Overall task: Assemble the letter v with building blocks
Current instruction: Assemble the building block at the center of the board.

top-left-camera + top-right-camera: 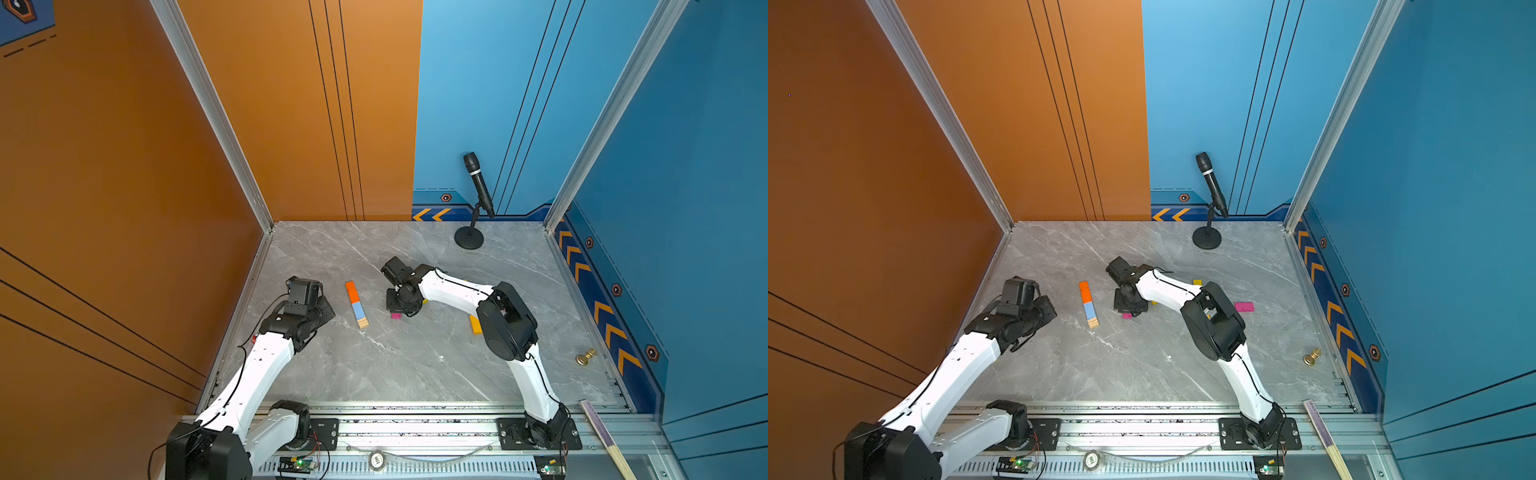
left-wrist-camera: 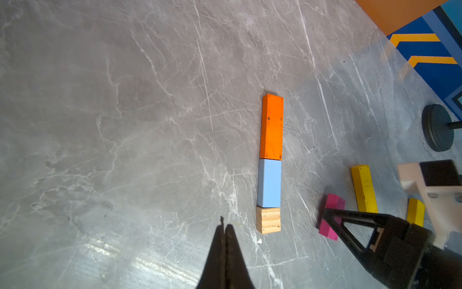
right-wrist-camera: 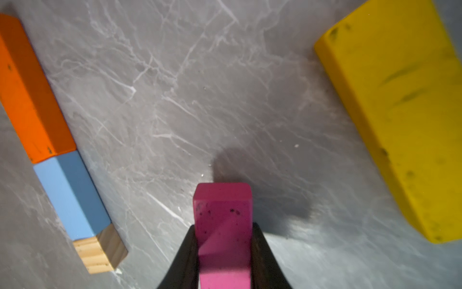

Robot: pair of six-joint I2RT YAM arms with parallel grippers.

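Three building blocks lie end to end in a slanted line: an orange brick [image 1: 351,291], a light blue brick [image 1: 357,310] and a plain wood cube [image 1: 363,323]. My right gripper [image 3: 223,225] is shut on a pink block [image 3: 222,207], held tilted close above the table just right of the wood cube [image 2: 268,220]. The pink block [image 1: 396,316] peeks out under the right wrist in both top views. My left gripper [image 2: 225,226] is shut and empty, left of the line. Two yellow blocks [image 2: 364,187] lie beyond the pink one.
An amber block [image 1: 475,324] and a second pink brick [image 1: 1244,306] lie near the right arm's elbow. A microphone stand [image 1: 469,239] is at the back, a brass knob [image 1: 585,356] by the right wall, a folded fan [image 1: 606,436] at the front right corner.
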